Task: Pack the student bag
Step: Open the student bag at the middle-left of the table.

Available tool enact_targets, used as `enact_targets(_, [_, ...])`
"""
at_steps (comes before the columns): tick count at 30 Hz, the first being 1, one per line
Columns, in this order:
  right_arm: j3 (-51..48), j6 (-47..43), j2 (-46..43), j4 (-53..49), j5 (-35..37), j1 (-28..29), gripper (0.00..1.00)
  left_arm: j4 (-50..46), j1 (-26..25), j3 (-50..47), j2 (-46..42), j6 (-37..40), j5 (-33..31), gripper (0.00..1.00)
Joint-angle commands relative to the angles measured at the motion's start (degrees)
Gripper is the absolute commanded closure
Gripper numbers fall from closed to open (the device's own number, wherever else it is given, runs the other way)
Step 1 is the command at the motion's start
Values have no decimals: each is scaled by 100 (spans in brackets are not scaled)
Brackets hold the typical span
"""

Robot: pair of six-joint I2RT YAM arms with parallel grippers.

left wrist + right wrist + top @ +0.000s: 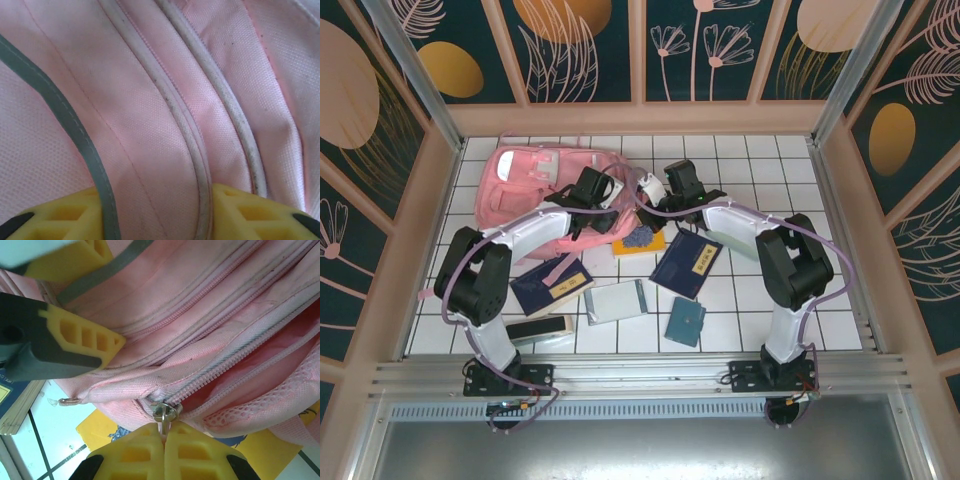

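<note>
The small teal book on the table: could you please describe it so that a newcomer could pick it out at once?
Start at the pink student bag at the far left of the white tiled table. The small teal book lies near the right arm's base, on the arms' side of a larger dark blue book with a yellow label. It alone is teal.

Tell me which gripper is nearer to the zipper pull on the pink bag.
Right. The right gripper is shut on the zipper pull of the student bag; the left gripper straddles a fabric fold farther along the bag, apart from the pull.
</note>
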Motion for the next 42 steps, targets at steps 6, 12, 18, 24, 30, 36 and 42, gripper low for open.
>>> enact_targets(6, [6, -24, -414, 305, -258, -6, 100, -25, 336, 63, 268, -248, 15, 100])
enact_targets(12, [17, -18, -308, 262, 24, -4, 100, 106, 436, -129, 6, -376, 249, 100])
enact_targets(18, [-176, -34, -370, 514, 392, -125, 88, 132, 464, -198, -428, -454, 509, 100])
enact_targets(24, [-584, -471, -526, 878, -471, -200, 59, 280, 491, -368, -905, -544, 608, 100])
enact_targets(30, [-526, -451, -201, 962, -665, -184, 40, 350, 500, -421, -1107, -627, 728, 100])
enact_targets(36, [-637, -401, 23, 1516, -216, -68, 45, 371, 508, -408, -1367, -641, 773, 100])
enact_targets(42, [-659, -223, 239, 1918, -170, -68, 51, 389, 526, -425, -1589, -670, 769, 100])
